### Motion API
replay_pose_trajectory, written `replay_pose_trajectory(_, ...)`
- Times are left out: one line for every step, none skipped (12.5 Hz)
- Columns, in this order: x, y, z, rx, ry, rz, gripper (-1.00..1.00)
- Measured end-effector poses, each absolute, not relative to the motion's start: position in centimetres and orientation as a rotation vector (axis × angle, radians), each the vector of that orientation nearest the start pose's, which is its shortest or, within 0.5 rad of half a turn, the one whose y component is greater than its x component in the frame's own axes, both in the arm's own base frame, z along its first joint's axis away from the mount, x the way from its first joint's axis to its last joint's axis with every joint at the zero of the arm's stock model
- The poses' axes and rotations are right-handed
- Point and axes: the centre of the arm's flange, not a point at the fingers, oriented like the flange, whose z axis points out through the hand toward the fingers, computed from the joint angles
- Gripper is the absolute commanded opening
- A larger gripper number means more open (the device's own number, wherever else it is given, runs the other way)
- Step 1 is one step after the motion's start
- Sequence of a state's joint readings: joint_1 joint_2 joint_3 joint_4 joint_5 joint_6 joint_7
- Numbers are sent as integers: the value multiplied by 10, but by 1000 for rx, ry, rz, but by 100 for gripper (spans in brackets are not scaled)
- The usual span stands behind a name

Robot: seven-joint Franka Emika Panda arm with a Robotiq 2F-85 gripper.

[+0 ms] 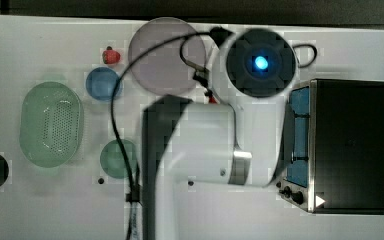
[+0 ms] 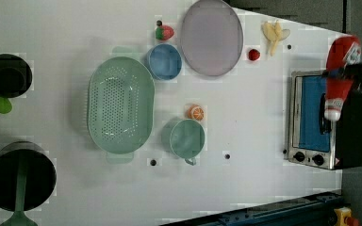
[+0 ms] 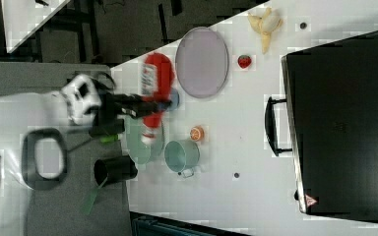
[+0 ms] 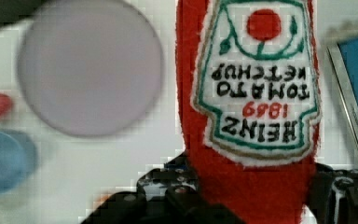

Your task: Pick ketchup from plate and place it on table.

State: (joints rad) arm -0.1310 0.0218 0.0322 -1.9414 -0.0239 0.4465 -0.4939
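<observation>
White tabletop filled the scene: the table (image 2: 245, 141) carried a perforated green basket (image 2: 120, 104), a blue bowl (image 2: 164, 61), a green cup (image 2: 187, 138), a strawberry (image 2: 164, 32), a peeled banana (image 2: 274, 34) and a small oven (image 2: 318, 120).

The ketchup (image 2: 341, 70) was already off the plate (image 2: 211, 36), which lay bare. In the left view the bottle hung in the air at about three o'clock from the plate, well apart from it, over the oven's blue door. The gripper (image 4: 256, 196) pinched it, one finger pressed on each side of the red body in the wrist view.

The relation the coming move turned on was the bottle's long axis. In the left view it ran roughly from twelve to six o'clock, the broad red end toward twelve and the whitish cap toward six. In the right view the ketchup (image 3: 153, 93) lay the same way, crossing the dark fingers nearly at right angles. Judged from this, the bottle was held lying flat, so placing it probably called for carrying it to bare table and lowering it onto its side.

The bottle looked soft and plush, bright red with a white, green-edged label reading Heinz Tomato Ketchup.
</observation>
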Motion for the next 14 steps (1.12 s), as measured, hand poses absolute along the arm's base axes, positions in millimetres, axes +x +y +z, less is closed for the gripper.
replay_pose_trajectory(553,-66,456,-3099,625,-28,24)
replay_pose_trajectory(542,-72,436,-3095,645,32,24)
replay_pose_trajectory(533,-74,414,-3097,653,75,24)
replay_pose_trajectory(528,-76,391,-3099,656,92,24)
replay_pose_trajectory(523,-76,368,-3094,665,75,24)
replay_pose_trajectory(516,-77,345,-3091,685,71,24)
replay_pose_trajectory(506,-76,324,-3082,712,79,24)
replay_pose_trajectory(493,-73,306,-3080,741,103,24)
replay_pose_trajectory(483,-67,290,-3073,776,126,24)
replay_pose_trajectory(476,-59,277,-3067,800,136,24)
replay_pose_trajectory(471,-51,264,-3060,826,128,24)
replay_pose_trajectory(470,-43,252,-3054,842,122,24)
replay_pose_trajectory(473,-36,243,-3044,849,96,24)
replay_pose_trajectory(476,-28,233,-3036,847,68,30)
